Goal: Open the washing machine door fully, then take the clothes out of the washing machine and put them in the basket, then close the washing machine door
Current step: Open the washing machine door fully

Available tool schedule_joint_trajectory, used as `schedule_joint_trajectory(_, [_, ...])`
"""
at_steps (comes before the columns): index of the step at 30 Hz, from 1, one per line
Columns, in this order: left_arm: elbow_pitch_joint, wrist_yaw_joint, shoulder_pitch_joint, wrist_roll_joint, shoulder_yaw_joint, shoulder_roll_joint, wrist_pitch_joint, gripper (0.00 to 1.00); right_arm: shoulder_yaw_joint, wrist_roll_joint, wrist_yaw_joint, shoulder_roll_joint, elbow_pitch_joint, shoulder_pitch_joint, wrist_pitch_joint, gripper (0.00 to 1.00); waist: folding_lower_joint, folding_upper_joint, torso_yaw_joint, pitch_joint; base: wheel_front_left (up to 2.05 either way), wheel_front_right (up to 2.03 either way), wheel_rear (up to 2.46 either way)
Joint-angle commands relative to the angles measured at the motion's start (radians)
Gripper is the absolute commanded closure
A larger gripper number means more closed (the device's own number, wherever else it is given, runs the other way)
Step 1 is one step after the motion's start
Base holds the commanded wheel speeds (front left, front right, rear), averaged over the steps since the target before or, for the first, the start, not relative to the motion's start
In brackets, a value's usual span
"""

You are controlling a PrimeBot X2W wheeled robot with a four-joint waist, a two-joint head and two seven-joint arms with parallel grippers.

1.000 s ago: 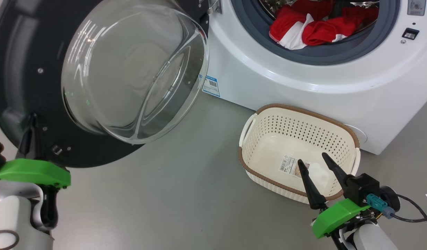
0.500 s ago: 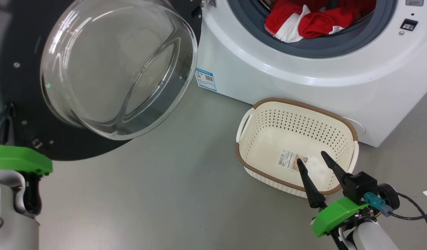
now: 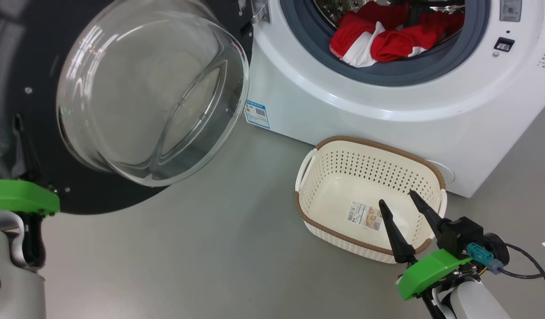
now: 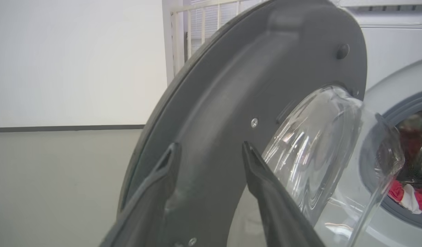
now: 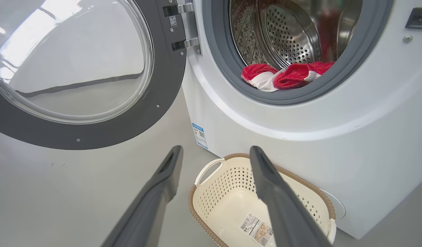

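Observation:
The washing machine door stands swung out at the left, its glass bowl bulging toward me. My left gripper is open at the door's lower rim, both fingers spread over the dark inner face. The red and white clothes lie at the drum's front lip inside the washing machine; the right wrist view shows the clothes too. The basket sits on the floor against the machine, with nothing in it. My right gripper hangs open over its near edge, holding nothing; it is also open in its own view.
A blue label sticker marks the machine's lower left corner. Grey floor stretches between the door and the basket. A black cable trails from my right wrist. A white wall stands beyond the door.
My left gripper has gone from shut to open at the door's rim. The head view has shifted, so the whole scene sits differently. The right gripper stays open over the basket.

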Motion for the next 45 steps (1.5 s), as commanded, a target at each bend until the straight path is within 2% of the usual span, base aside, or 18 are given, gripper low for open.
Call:
schedule_joint_trajectory(1, [-0.076, -0.005, 0.012, 0.026, 0.035, 0.045, -0.008, 0.00, 0.024, 0.023, 0.007, 0.005, -0.029, -0.004, -0.006, 0.00, 0.0000, -0.0001, -0.006, -0.017, 0.00, 0.00, 0.00])
schedule_joint_trajectory(5, [-0.253, -0.012, 0.049, 0.065, 0.027, 0.016, -0.008, 0.00, 0.011, 0.042, 0.007, 0.005, -0.052, 0.004, -0.006, 0.00, 0.0000, -0.0001, -0.024, -0.031, 0.00, 0.00, 0.00])
schedule_joint_trajectory(8, [-0.364, -0.020, 0.078, 0.070, -0.015, 0.003, -0.008, 0.00, -0.001, 0.049, 0.007, 0.005, -0.080, 0.004, -0.006, 0.00, 0.0000, -0.0001, -0.046, -0.036, 0.00, 0.00, 0.00])
schedule_joint_trajectory(12, [-0.438, -0.023, 0.109, 0.042, -0.060, -0.011, -0.008, 0.00, -0.010, 0.054, 0.007, 0.005, -0.113, 0.003, -0.006, 0.00, 0.0000, -0.0001, -0.075, -0.043, 0.00, 0.00, 0.00])
schedule_joint_trajectory(18, [-0.594, -0.023, 0.169, -0.056, -0.211, 0.026, -0.008, 0.00, -0.040, 0.064, 0.007, 0.005, -0.175, 0.009, -0.006, 0.00, 0.0000, -0.0001, -0.154, -0.058, 0.00, 0.00, 0.00])
schedule_joint_trajectory(24, [-0.604, -0.023, 0.234, -0.103, -0.290, 0.059, -0.008, 0.00, -0.068, 0.075, 0.007, 0.005, -0.226, 0.029, -0.006, 0.00, 0.0000, -0.0001, -0.245, -0.070, 0.00, 0.00, 0.00])
schedule_joint_trajectory(30, [-0.587, -0.023, 0.282, -0.111, -0.315, 0.073, -0.008, 0.00, -0.072, 0.086, 0.007, 0.005, -0.263, 0.049, -0.006, 0.00, 0.0000, -0.0001, -0.331, -0.078, 0.00, 0.00, 0.00])
schedule_joint_trajectory(39, [-0.592, -0.024, 0.389, -0.113, -0.276, 0.061, -0.008, 0.00, -0.057, 0.099, 0.007, 0.005, -0.343, 0.086, -0.006, 0.00, 0.0000, -0.0001, -0.440, -0.106, 0.00, 0.00, 0.00])
schedule_joint_trajectory(45, [-0.588, -0.024, 0.456, -0.072, -0.248, 0.041, -0.008, 0.00, -0.065, 0.095, 0.007, 0.005, -0.370, 0.128, -0.006, 0.00, 0.0000, -0.0001, -0.480, -0.140, 0.00, 0.00, 0.00])
